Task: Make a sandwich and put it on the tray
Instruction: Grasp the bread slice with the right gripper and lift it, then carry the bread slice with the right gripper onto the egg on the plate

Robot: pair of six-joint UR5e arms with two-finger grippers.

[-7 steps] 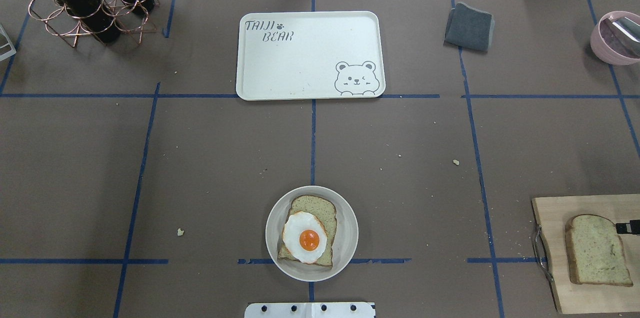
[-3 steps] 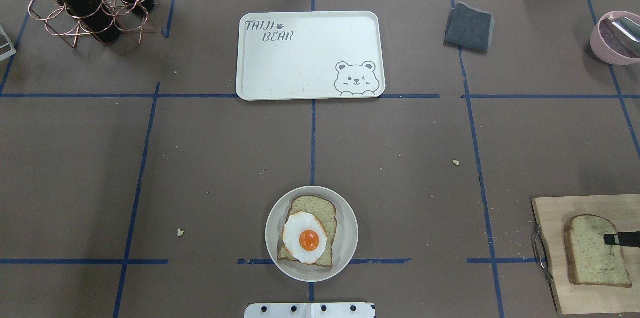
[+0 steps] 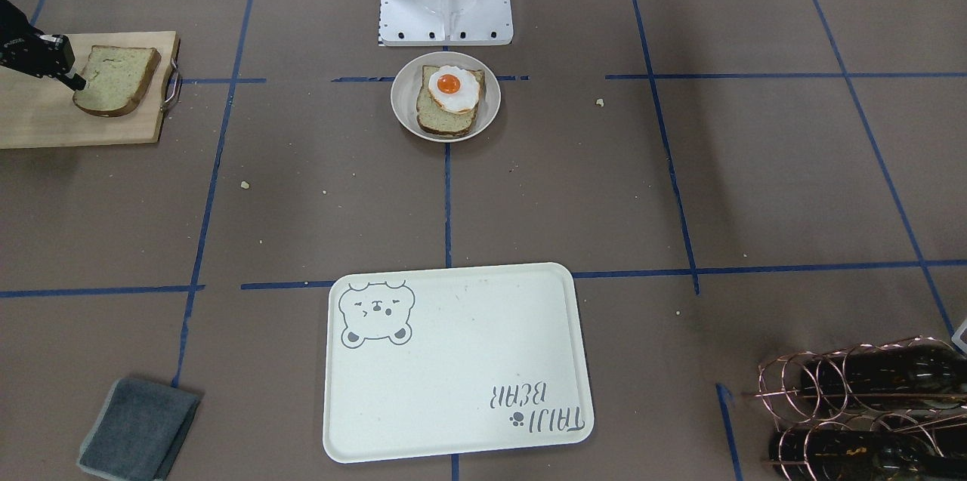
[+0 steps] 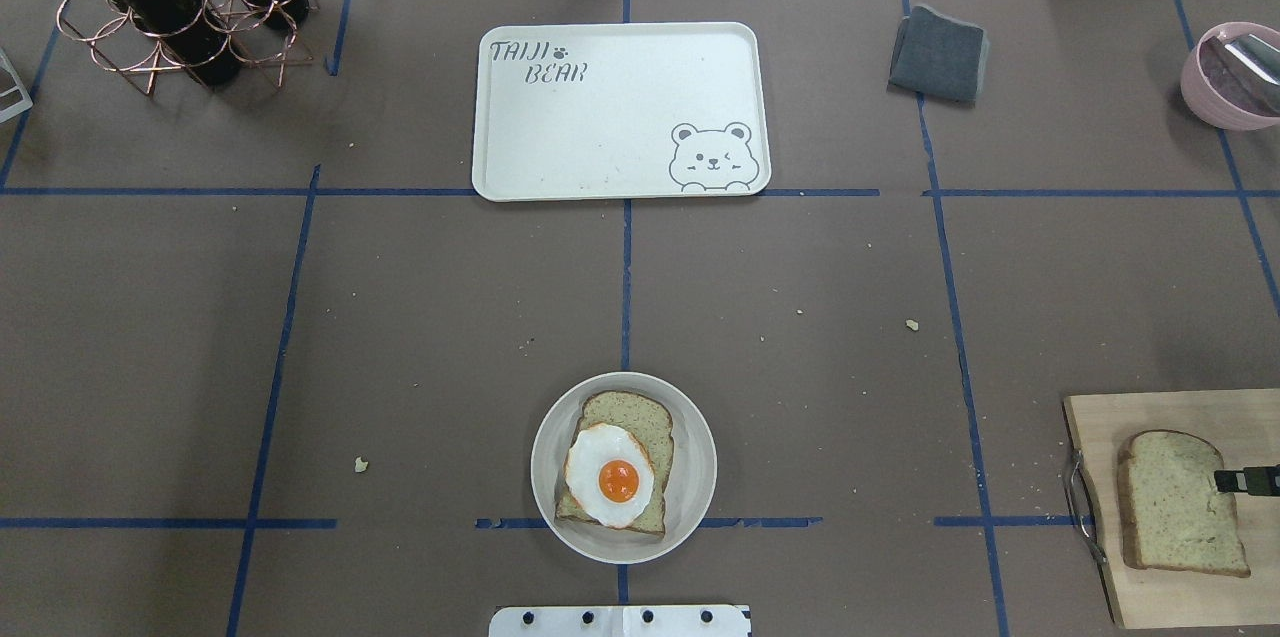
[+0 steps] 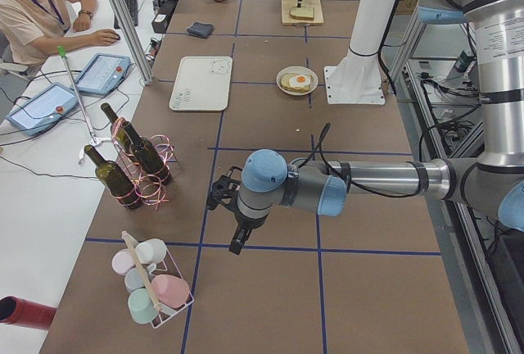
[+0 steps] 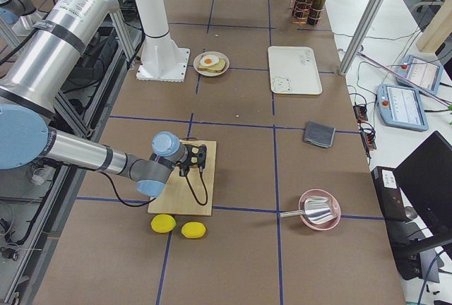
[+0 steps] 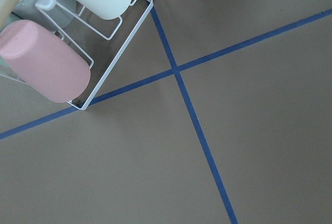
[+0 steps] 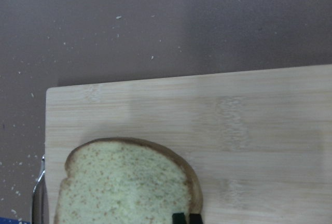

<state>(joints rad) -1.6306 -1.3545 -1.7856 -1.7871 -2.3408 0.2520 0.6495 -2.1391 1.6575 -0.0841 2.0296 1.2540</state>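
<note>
One speckled bread slice (image 4: 640, 414) with a fried egg (image 4: 610, 475) on top lies in the round off-white bowl (image 4: 700, 437) near the robot's base. A second slice (image 4: 1170, 507) lies on the wooden cutting board (image 4: 1180, 607) at the right. My right gripper (image 4: 1225, 482) reaches in from the right. Its fingertips (image 8: 180, 218) are close together, shut, at that slice's edge (image 8: 124, 182). The cream tray (image 4: 600, 117) with the bear drawing lies bare at the table's far middle. My left gripper (image 5: 237, 243) hangs over the far-left table; it is wide open and empty.
A grey folded cloth (image 4: 940, 52) lies right of the tray. A copper wine rack with bottles (image 4: 170, 7) stands at the back left. A pink bowl (image 4: 1230, 77) sits at the back right. A white mug rack (image 7: 67, 42) is under my left wrist. Two lemons (image 6: 176, 227) lie beyond the board.
My right gripper has moved in over the loose slice's right edge, and the slice has slid a little to the left on the board. The bowl and tray have not moved.
</note>
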